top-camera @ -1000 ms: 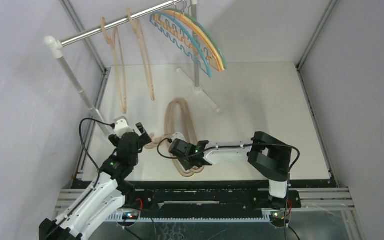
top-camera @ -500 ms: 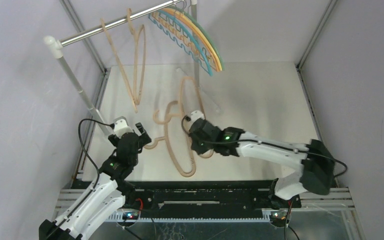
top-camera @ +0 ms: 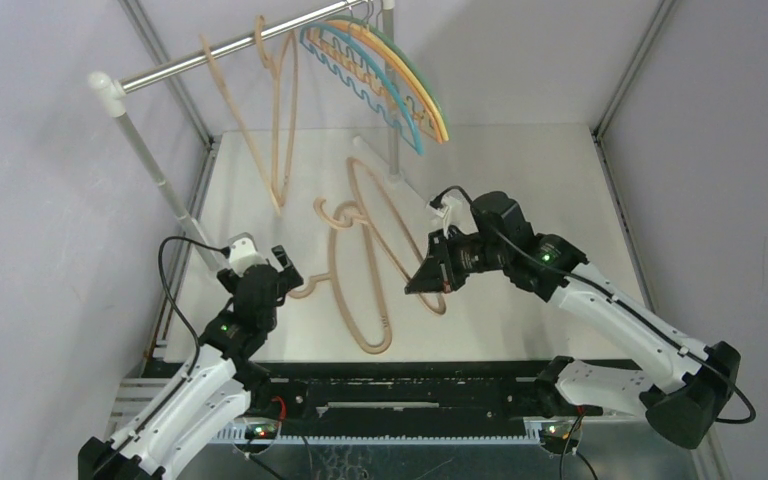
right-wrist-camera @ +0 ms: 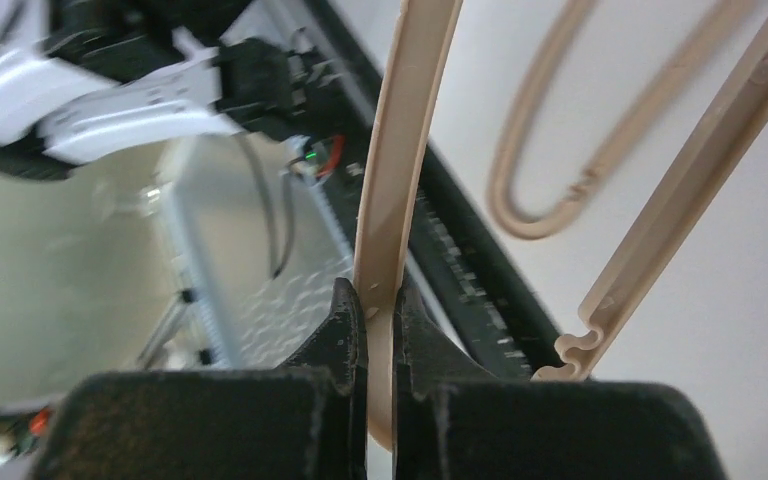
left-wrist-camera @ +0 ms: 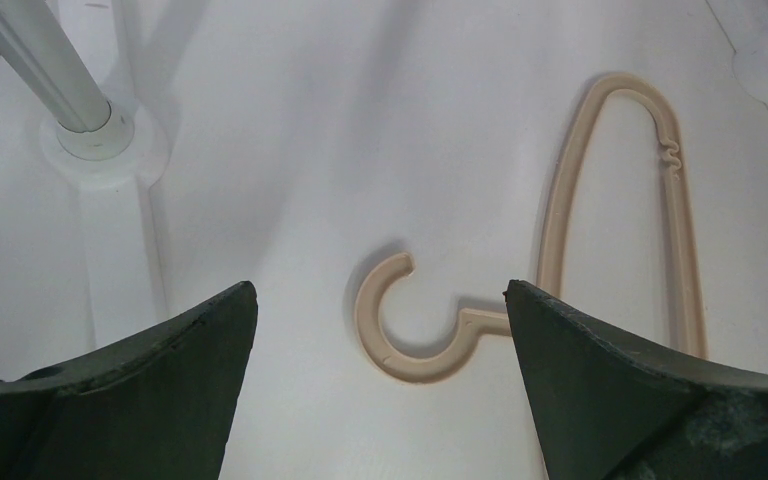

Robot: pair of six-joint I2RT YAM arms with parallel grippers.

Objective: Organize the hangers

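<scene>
Four thick beige hangers show in all. Two of them (top-camera: 278, 198) hang by their rounded hooks from the silver rail (top-camera: 220, 50), tilted so that their lower ends meet. One (left-wrist-camera: 415, 368) lies flat on the white table (top-camera: 540, 200), and one (right-wrist-camera: 405, 150) is lifted off the table in the right gripper (right-wrist-camera: 380, 300). The thin coloured hangers (top-camera: 400, 90) hang bunched together further along the same rail, beside the far pole. Blue, orange, yellow and green can be made out, but they overlap too closely to count. The right gripper's two fingers are pressed together on one slim side bar of the lifted hanger, near its wide end. From above, this hanger slants up and away from the gripper, its hook end over the middle of the table and overlapping the top of the flat hanger. The left gripper (left-wrist-camera: 380, 290) holds nothing. Its fingers are spread wide apart, and its wrist camera looks down between them at the flat hanger's open hook. That hanger's body runs off toward the right side of the wrist view, and the white base of the near pole (left-wrist-camera: 95, 140) stands off to the left.
</scene>
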